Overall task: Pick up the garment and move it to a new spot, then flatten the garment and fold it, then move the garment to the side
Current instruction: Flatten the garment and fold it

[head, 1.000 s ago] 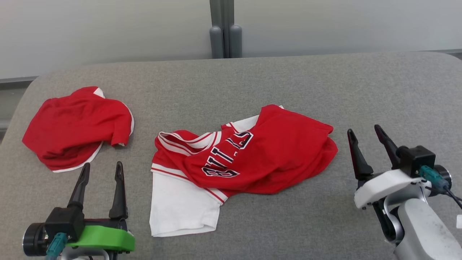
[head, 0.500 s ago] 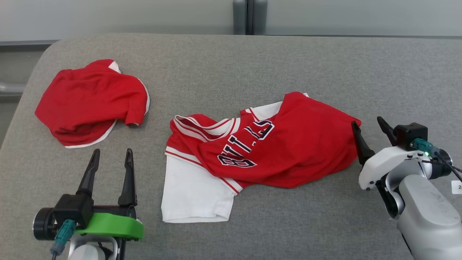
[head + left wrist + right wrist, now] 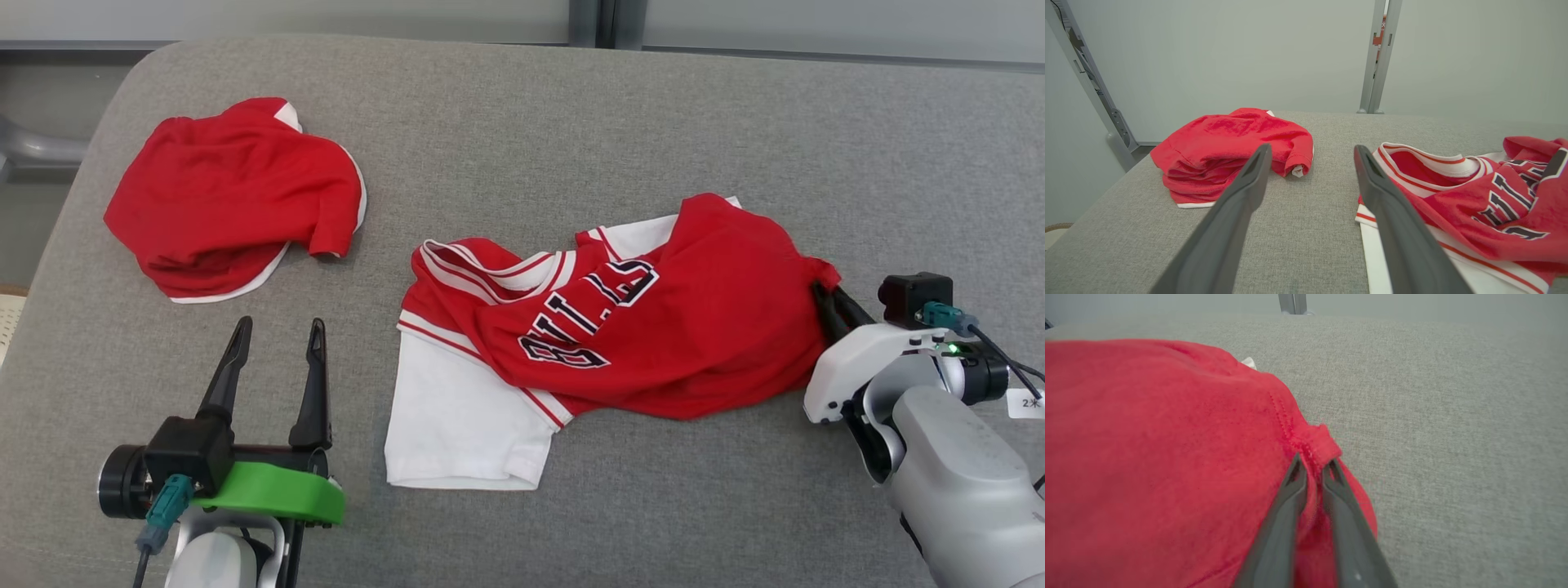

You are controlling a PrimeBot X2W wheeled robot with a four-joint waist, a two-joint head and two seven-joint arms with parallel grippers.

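Observation:
A crumpled red and white garment (image 3: 620,327) with dark lettering lies in the middle of the grey padded table (image 3: 571,114). My right gripper (image 3: 826,290) is shut on its red right edge; in the right wrist view the two fingers pinch a fold of the garment (image 3: 1167,457) between them at the gripper (image 3: 1314,463) tips. My left gripper (image 3: 277,331) stands open at the lower left, apart from the cloth. In the left wrist view the left gripper (image 3: 1310,149) points at bare table between the garment (image 3: 1474,196) and another red cloth.
A second red garment (image 3: 233,192) lies bunched at the table's far left, also in the left wrist view as a red heap (image 3: 1233,151). A grey post (image 3: 604,20) stands behind the table's far edge. Bare table lies to the far right.
The camera has tilted down and shifted. My right gripper has moved left to the garment's right edge and closed on it. The left gripper has stayed open.

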